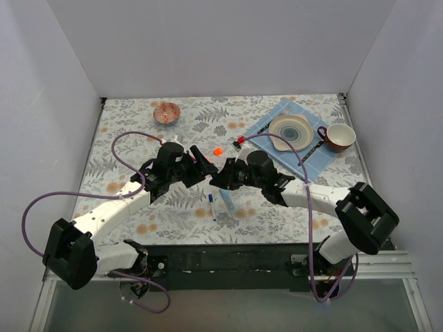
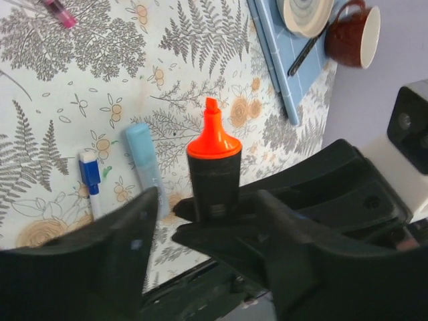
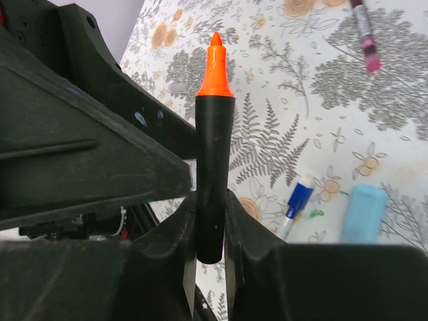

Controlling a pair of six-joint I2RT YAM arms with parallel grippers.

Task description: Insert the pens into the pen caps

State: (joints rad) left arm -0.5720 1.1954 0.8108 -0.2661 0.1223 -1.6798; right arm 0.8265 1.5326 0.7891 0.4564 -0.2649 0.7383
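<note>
So here's where I'm at: the right pincer (image 3: 210,207) is clamped low on the barrel of the black marker (image 3: 212,147), holding it upright with the orange tip pointing up and well clear of the tabletop (image 2: 187,67). The left pincer (image 2: 207,207) is spread around the same marker, with gaps on both sides, so it isn't gripping anything. It reads like a hand-off. My guess is the low grip is there to leave the tip end free for a cap.

The rest of the pens are lying flat below. The light-blue marker (image 2: 146,167) and the white pen (image 2: 90,184) are side by side near the arms, and the red pen (image 2: 59,11) is further off.

The annoying part is that I can't spot a loose orange cap in any view. I'd guess the left arm has to go find one next.
</note>
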